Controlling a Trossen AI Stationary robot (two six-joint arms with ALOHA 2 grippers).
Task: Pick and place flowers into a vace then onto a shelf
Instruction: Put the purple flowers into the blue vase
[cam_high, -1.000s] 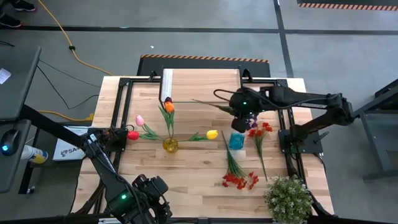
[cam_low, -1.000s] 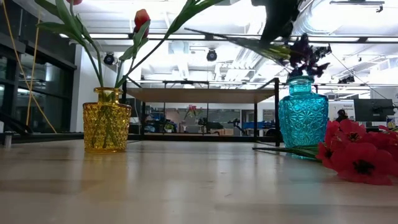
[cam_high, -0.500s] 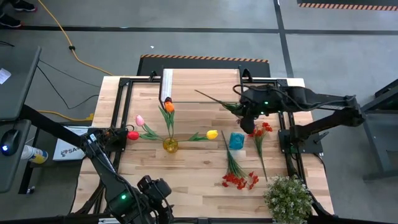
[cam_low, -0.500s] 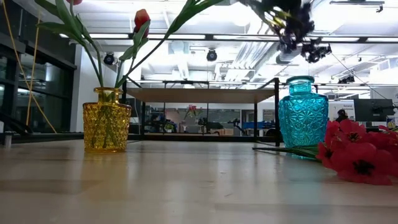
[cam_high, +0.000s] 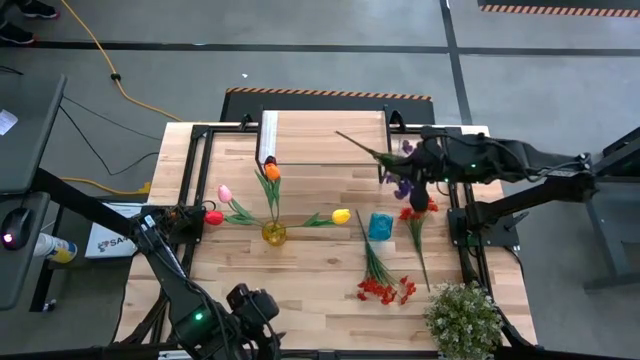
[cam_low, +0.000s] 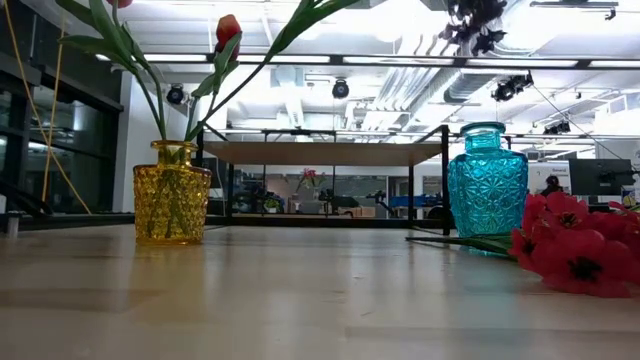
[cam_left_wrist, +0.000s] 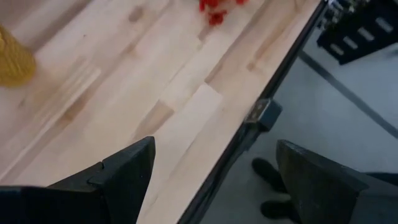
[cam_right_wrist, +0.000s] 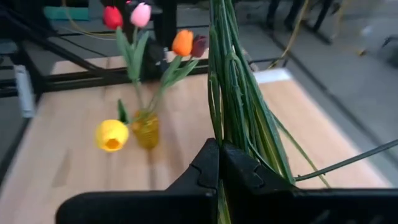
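The right hand (cam_high: 415, 172), clamped on the purple spray (cam_high: 402, 186), has drifted rightward; the teal vase (cam_high: 380, 226) lies toward seven o'clock.

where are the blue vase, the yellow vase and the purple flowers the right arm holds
blue vase (cam_low: 487, 190), low view, middle of its glass body
yellow vase (cam_low: 172, 204), low view, middle of its glass body
purple flowers (cam_high: 403, 186), high view, the purple blooms hanging below the right arm

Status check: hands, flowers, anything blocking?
Right hand shut on purple spray, held above the table beside the shelf. Left hand open, idle at near table edge. Teal vase empty, nothing over its mouth.
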